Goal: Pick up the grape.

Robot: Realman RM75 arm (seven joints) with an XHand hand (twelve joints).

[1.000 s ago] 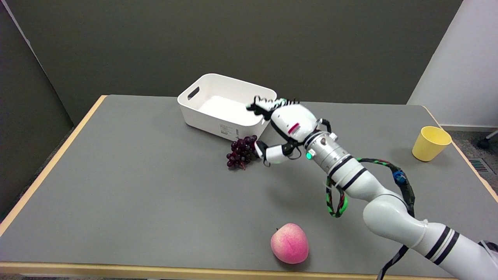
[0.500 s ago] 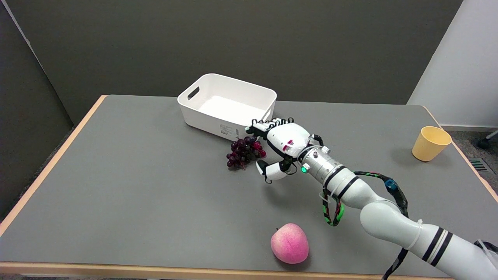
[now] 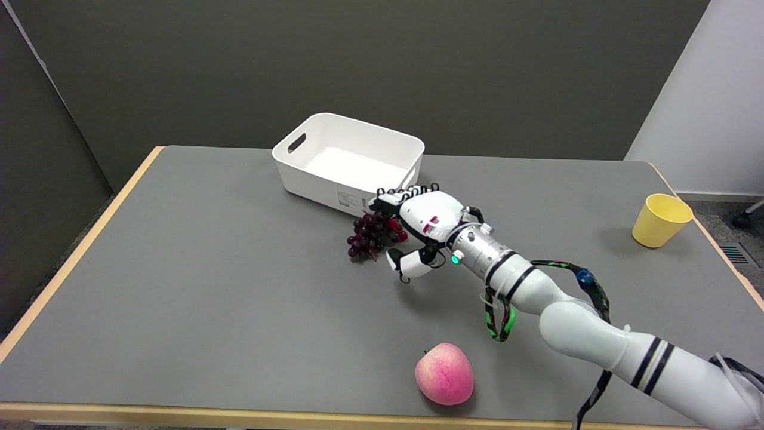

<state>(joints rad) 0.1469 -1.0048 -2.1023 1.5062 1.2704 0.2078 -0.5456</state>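
Dark purple, the grape (image 3: 370, 235) bunch is lying on the grey table (image 3: 209, 269) just in front of the white bin (image 3: 349, 161), near the bin's closest corner; its long axis is running diagonally, from the upper right beside the hand down to the lower left, where the narrow tip is pointing toward the table's near left. A pink peach (image 3: 444, 374) is sitting well apart near the front edge, and a yellow cup (image 3: 661, 220) is standing far off to the right. The bin wall is standing close behind the bunch, crowding the space above it. The right hand (image 3: 415, 224) is reaching in low from the lower right, its back facing up, with the fingers (image 3: 394, 198) arching over the bunch's upper right end and the thumb (image 3: 406, 265) spread out below and apart from the fruit. Nothing is being gripped; whether the fingers are touching the berries cannot be told.
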